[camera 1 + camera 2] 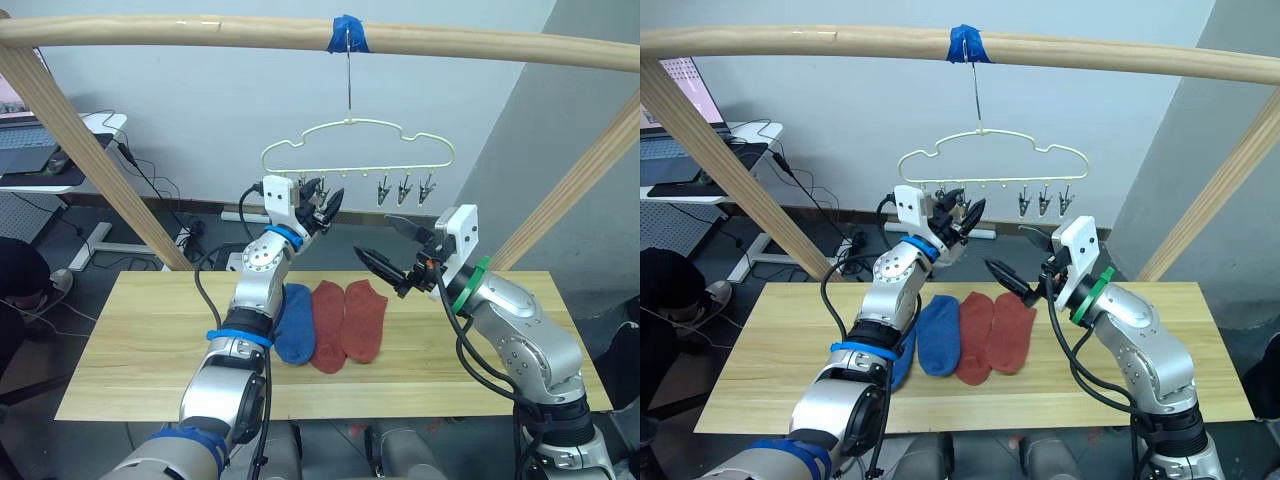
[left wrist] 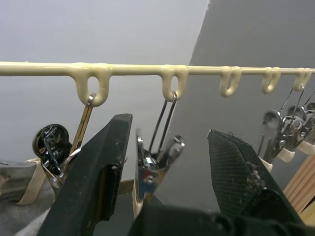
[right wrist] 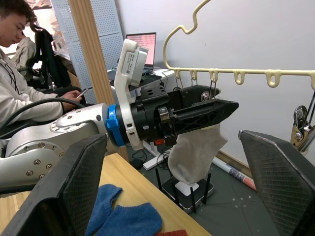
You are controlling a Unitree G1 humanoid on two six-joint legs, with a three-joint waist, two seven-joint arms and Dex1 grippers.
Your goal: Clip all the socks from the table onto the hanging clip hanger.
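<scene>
The pale-yellow clip hanger (image 1: 355,150) hangs by its hook from the top pole. My left gripper (image 1: 325,205) is raised to its left clips. It is open, with one metal clip (image 2: 152,167) between its fingers, close to one finger (image 2: 98,172). A light grey sock (image 3: 197,152) dangles just under that gripper, and its top is hidden behind a finger. My right gripper (image 1: 390,245) hovers open and empty to the right, below the hanger. On the table (image 1: 130,340) lie a blue sock (image 1: 293,322) and two red socks (image 1: 327,322) (image 1: 364,318). A second blue sock (image 1: 902,360) lies partly under my left arm.
Wooden poles (image 1: 200,32) frame the table: one across the top, slanted ones at both sides. Three free clips (image 1: 405,188) hang at the hanger's right end. A desk with a laptop (image 1: 30,140) stands at the back left. A person (image 3: 19,73) sits there.
</scene>
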